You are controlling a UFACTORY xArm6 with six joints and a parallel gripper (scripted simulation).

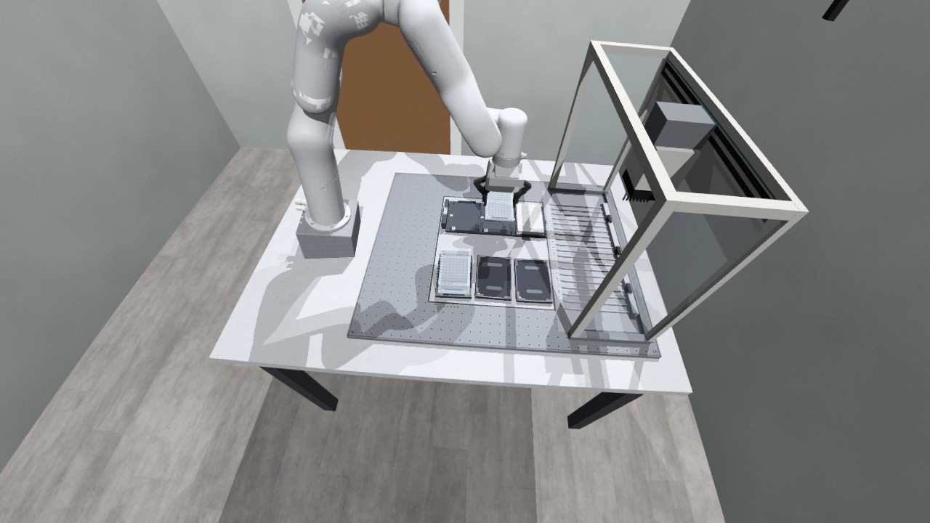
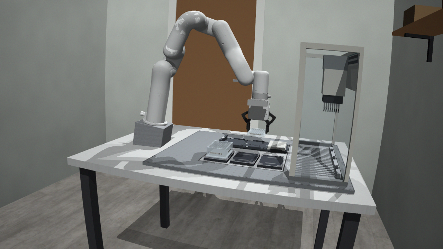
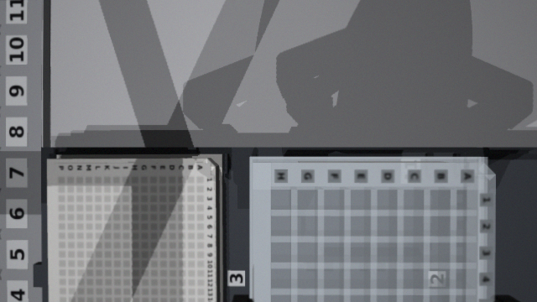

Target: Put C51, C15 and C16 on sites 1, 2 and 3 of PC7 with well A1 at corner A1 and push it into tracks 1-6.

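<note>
My gripper [image 1: 500,193] is shut on C15 [image 1: 499,205], a clear 96-well plate, and holds it level a short way above the middle of the dark carrier PC7 [image 1: 481,218]. In the wrist view C15 [image 3: 369,231] fills the lower right, with its A column at the right. The site label 2 [image 3: 437,278] shows through it. C16 [image 3: 130,231], the white 384-well plate, lies on site 3 of the carrier, on the rail side [image 1: 530,218]. C51 [image 1: 453,272], the tall deep-well block, stands in nest S1. The carrier site next to the handle [image 1: 463,216] is bare.
Nests S2 [image 1: 491,277] and S3 [image 1: 533,280] are empty dark trays beside C51. The loading rails [image 1: 586,257] lie under the open instrument frame [image 1: 676,188], right of the carrier. Track numbers [image 3: 16,172] run along the apron edge. The pipetting head [image 2: 333,80] hangs inside the frame.
</note>
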